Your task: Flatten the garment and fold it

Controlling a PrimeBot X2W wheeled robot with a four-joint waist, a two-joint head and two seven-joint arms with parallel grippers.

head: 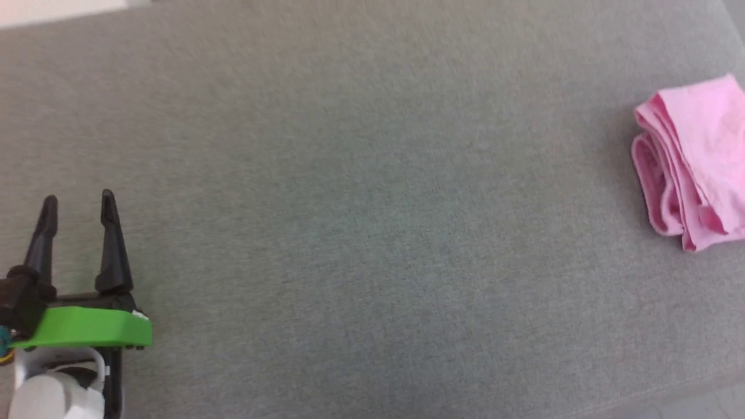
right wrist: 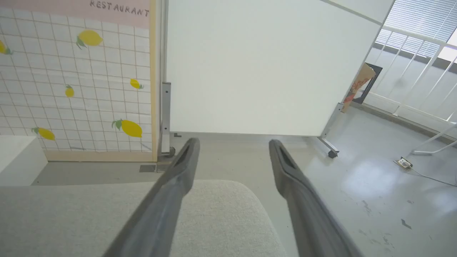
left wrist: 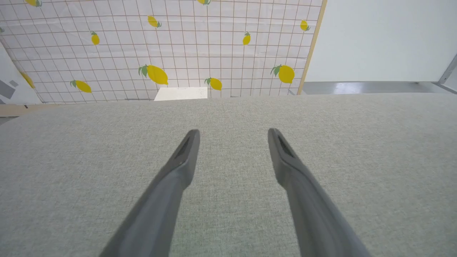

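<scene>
Garment: the garment [head: 692, 157] is seen at the right edge of the head view, partly cut off by the frame. It is laid as a compact stack of pink layers, with the folded edges turned toward the frame's left.
Garment detail: rounded loops of cloth are shown at the bundle's lower left. No waistband or tag can be made out.
Support: the bundle is rested on the grey fabric surface [head: 361, 203], on its right-hand part, so that what is seen of it is borne by the fabric. A wide bare stretch is left across the middle of the frame.
Right gripper: in its wrist view the right gripper [right wrist: 234, 142] is held with its fingers apart and nothing between them. It is aimed past a rounded corner of the surface toward the floor [right wrist: 375, 178] and the white partition [right wrist: 264, 64]. No cloth is touched there, and it is judged to be kept clear so that the stack is not disturbed.
Left gripper: the left gripper [head: 78, 199] is found at the lower left of the head view, spread wide, with nothing clamped, well apart from the garment. It is judged to be parked out of the way.
Backdrop: a lemon-print panel [left wrist: 178, 53] is faced by the left fingers.
Task standing: the folding is judged done or nearly so, since layers are stacked rather than spread.
Risk: the loose loops could be sprung open by a bump.
</scene>
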